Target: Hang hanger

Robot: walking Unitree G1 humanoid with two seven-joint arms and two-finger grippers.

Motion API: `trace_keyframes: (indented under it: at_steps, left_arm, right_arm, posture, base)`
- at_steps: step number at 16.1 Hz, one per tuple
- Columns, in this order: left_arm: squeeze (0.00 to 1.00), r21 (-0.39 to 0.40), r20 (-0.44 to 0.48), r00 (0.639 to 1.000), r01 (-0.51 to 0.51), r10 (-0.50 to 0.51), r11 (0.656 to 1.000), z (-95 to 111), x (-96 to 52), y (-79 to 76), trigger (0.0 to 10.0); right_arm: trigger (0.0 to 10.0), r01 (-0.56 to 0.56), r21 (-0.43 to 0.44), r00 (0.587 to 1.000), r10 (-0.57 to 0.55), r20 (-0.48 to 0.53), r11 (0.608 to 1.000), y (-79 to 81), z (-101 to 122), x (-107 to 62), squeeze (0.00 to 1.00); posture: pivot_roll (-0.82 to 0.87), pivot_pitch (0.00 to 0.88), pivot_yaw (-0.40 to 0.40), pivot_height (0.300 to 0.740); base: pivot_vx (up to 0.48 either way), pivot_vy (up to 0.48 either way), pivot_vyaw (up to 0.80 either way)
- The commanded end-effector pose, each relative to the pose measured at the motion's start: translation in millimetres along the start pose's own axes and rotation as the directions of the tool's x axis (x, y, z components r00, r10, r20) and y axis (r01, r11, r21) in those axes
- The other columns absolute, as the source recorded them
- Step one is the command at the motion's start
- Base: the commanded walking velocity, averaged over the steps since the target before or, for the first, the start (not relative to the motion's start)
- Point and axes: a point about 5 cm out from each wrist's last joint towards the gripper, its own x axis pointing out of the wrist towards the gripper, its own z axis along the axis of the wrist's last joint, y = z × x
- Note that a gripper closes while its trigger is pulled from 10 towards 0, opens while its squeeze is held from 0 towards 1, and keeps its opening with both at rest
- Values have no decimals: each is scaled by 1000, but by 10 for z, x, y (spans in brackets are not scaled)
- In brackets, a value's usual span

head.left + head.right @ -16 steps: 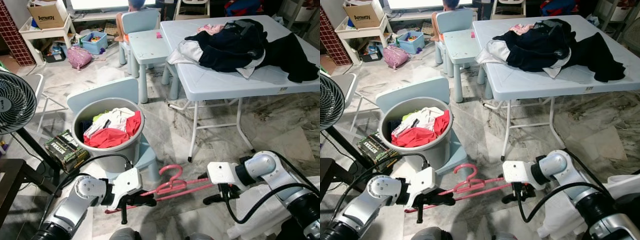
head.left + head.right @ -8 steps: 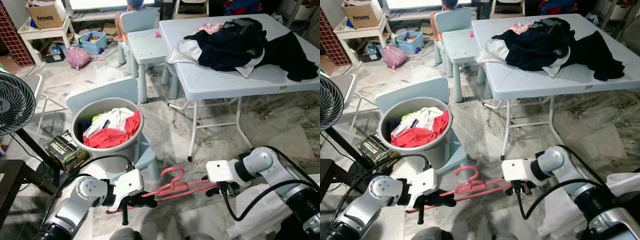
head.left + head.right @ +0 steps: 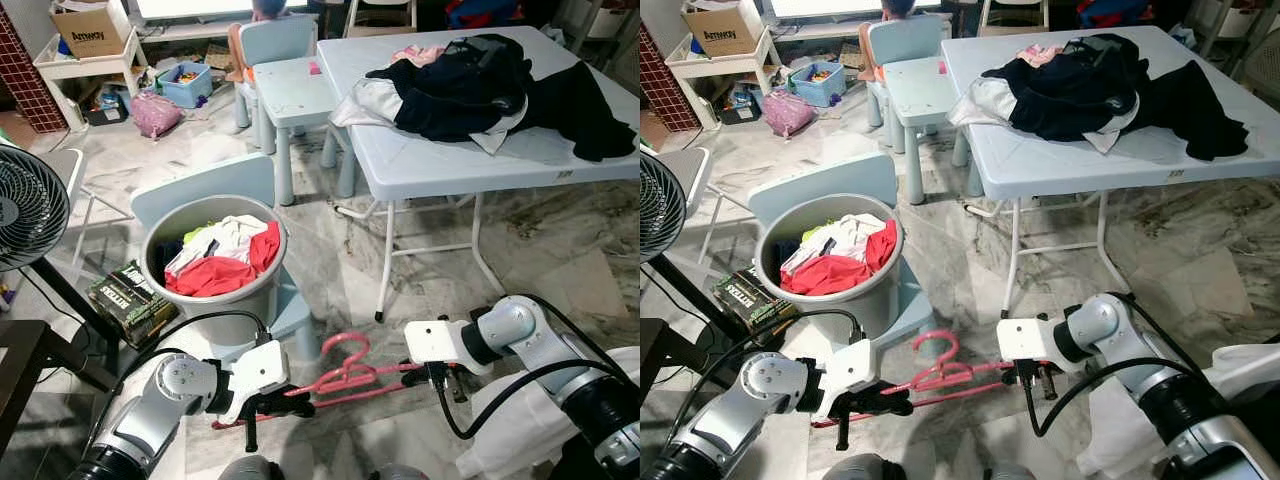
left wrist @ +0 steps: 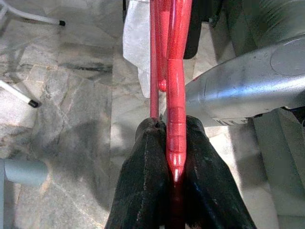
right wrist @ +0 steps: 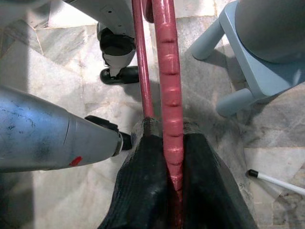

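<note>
Holding: both grippers clamp one pink hanger point(image 3: 345, 376) low in the frame, above the marble floor point(image 3: 340, 260).
Left gripper point(image 4: 175, 157): lower left, fingers squeezed tight on one end of the hanger's shoulder bar.
Right gripper point(image 5: 172, 152): lower centre-right, fingers pinched on the opposite end.
Hanger: stretched roughly level between the two grippers at bottom centre, hook curling upward toward the bucket.
Bucket point(image 3: 213, 297): grey, centre left, stuffed with red and white clothes point(image 3: 222, 257), sitting on a pale blue child's chair point(image 3: 205, 185).
Table point(image 3: 455, 160): white folding one, upper right, a heap of dark garments point(image 3: 490, 85) on top.
Fan point(image 3: 28, 205): at the left edge, on a black stand.
Background: small pale blue table point(image 3: 290, 95) at top centre, cardboard box point(image 3: 88, 27) at the top left corner.
</note>
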Motion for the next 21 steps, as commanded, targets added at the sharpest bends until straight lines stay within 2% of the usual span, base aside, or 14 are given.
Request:
trace_keyframes:
  at_steps: [1,5,6,9,10,12,13,14,15,16,17,18,19,21]
  left_arm:
    - [0,20,-5,1000,0,0,1000,23,9,13,10000]
    - [0,25,-19,999,-38,39,999,0,2,44,10000]
    - [1000,18,-21,996,-82,82,996,-4,-12,98,10000]
    - [1000,92,-57,980,-185,191,978,4,-57,252,10000]
    - [1000,132,-31,968,-242,248,961,84,-74,344,10000]
    - [1000,173,0,946,-319,324,932,180,-97,458,10000]
    - [1000,195,17,932,-358,362,913,222,-134,530,10000]
    - [1000,223,53,899,-435,435,872,292,-189,639,10000]
    - [1000,225,65,888,-458,456,860,310,-204,662,10000]
    - [1000,225,100,857,-515,506,827,352,-228,709,10000]
    - [1000,216,138,830,-558,541,801,391,-241,733,10000]
    - [1000,155,220,759,-647,612,747,454,-268,740,10000]
    - [1000,127,248,727,-680,641,722,464,-279,734,10000]
    - [1000,49,283,682,-712,674,700,446,-278,683,10000]
  right_arm:
    - [0,32,-11,999,-32,10,999,-72,54,-39,0]
    - [0,38,-16,999,-38,2,999,-91,51,-61,0]
    - [0,50,-22,999,-50,-6,999,-103,40,-65,0]
    - [0,84,-41,996,-85,-13,996,-135,18,-43,0]
    - [0,103,-50,995,-103,-14,993,-127,-32,40,0]
    - [0,213,-27,970,-214,-117,977,-211,-188,84,0]
    - [0,242,-25,959,-243,-145,970,-218,-244,99,0]
    - [0,289,-10,946,-287,-150,957,-223,-289,126,0]
    - [0,298,-6,943,-295,-152,955,-217,-299,135,0]
    - [0,346,45,932,-338,-130,937,-227,-310,167,0]
    - [0,386,100,920,-376,-107,917,-231,-316,209,0]
    - [0,508,234,859,-506,-71,829,-273,-304,264,0]
    - [0,546,287,831,-552,-67,787,-275,-308,280,0]
    - [0,614,373,764,-643,-61,695,-257,-313,290,0]
  posture:
    - [-54,0,29,740]
    - [-51,0,27,740]
    - [-49,0,27,740]
    - [-47,0,29,740]
    - [-44,0,30,740]
    - [-38,0,22,740]
    - [-38,0,22,740]
    - [-38,0,22,740]
    - [-31,0,11,740]
    - [-31,0,9,740]
    - [-30,0,9,740]
    - [-35,0,10,740]
    - [-35,0,7,740]
    - [-37,0,-1,740]
  base:
    - [0,0,0]
    - [0,0,0]
    - [0,0,0]
    - [0,0,0]
    - [0,0,0]
    - [0,0,0]
    - [0,0,0]
    - [0,0,0]
    - [0,0,0]
    - [0,0,0]
    - [0,0,0]
    - [0,0,0]
    - [0,0,0]
    - [0,0,0]
